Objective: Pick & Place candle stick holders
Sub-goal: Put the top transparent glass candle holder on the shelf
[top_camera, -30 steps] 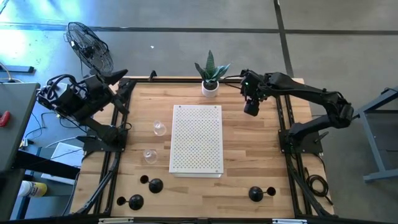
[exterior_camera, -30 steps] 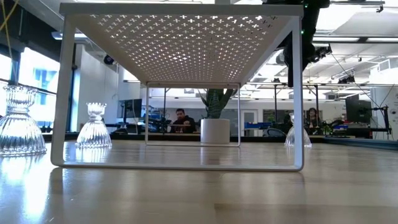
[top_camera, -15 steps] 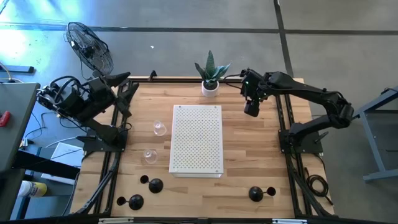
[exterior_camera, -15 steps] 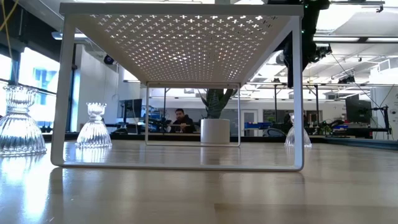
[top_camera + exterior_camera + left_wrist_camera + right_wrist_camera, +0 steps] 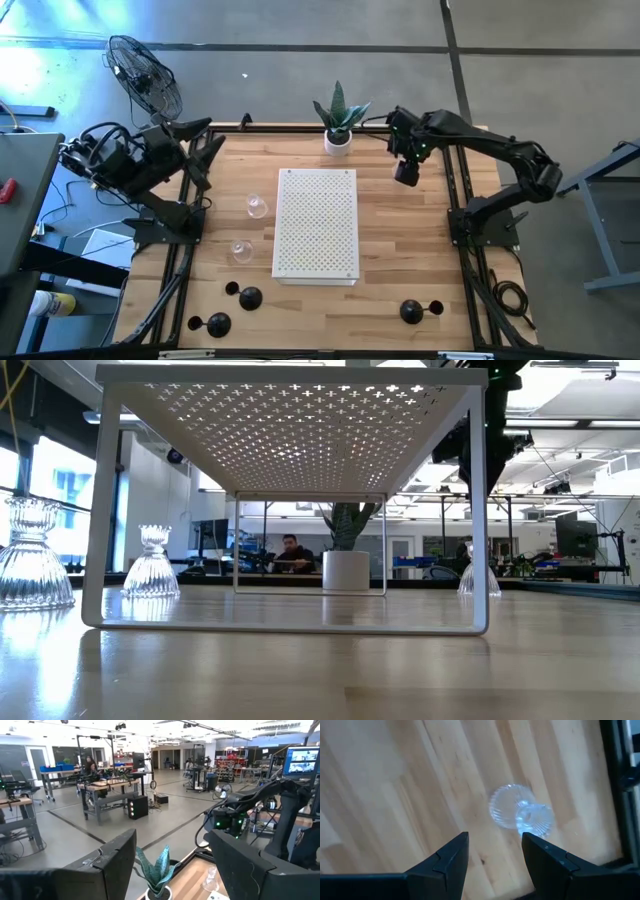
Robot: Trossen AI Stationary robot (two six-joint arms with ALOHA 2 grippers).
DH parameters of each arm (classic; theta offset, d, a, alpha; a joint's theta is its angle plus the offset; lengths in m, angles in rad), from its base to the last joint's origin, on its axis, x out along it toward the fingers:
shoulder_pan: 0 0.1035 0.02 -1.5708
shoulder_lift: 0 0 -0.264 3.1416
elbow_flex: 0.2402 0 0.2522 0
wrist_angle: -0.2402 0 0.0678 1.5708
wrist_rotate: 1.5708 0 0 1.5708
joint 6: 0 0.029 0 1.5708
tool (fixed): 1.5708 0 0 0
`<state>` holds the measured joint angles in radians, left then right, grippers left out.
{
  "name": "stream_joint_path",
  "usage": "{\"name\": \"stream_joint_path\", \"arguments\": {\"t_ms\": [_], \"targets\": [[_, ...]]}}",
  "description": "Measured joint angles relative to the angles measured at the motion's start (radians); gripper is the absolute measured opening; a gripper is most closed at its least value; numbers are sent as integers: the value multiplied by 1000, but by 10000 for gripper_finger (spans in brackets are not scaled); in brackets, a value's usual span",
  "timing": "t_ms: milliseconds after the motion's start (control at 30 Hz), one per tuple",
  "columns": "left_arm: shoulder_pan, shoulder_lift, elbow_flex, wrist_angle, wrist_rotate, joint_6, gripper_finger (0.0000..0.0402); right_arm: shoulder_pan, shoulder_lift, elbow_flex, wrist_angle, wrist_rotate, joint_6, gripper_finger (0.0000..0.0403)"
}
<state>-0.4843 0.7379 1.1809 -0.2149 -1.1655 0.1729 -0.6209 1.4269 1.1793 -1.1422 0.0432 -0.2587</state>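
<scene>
The right gripper (image 5: 492,852), fingers spread, hovered over a clear glass candle holder (image 5: 520,814) standing, apparently untouched, on the tabletop (image 5: 420,250) near the potted plant (image 5: 338,120). The left gripper (image 5: 170,865) waited at the table's edge, also spread.

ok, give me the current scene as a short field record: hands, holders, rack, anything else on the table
left hand: open, raised off the table's left edge, holding nothing
right hand: open, above a glass holder at the far right of the table, not touching it
other glass holders: two left of the rack
black holders: two near left, one near right, all on the table
rack: white, perforated, mid-table, nothing on top
plant: white pot, far edge
</scene>
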Motion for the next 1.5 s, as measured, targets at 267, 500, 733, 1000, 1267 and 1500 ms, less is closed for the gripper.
{"name": "stream_joint_path", "arguments": {"t_ms": [267,500,733,1000,1267,1500], "targets": [[0,0,0,-84,-1,-41,250,0,1,0,2,79,-67,177],[0,0,0,-113,0,-51,250,0,1,0,-2,48,-124,177],[0,0,0,-174,1,-83,250,-1,1,0,3,14,-171,177],[0,0,0,-208,31,-83,250,-2,1,-19,14,53,-188,177],[0,0,0,-208,32,-83,250,-1,1,-119,28,49,-161,177],[0,0,0,-207,32,-83,250,0,0,-114,24,33,-136,177]]}}
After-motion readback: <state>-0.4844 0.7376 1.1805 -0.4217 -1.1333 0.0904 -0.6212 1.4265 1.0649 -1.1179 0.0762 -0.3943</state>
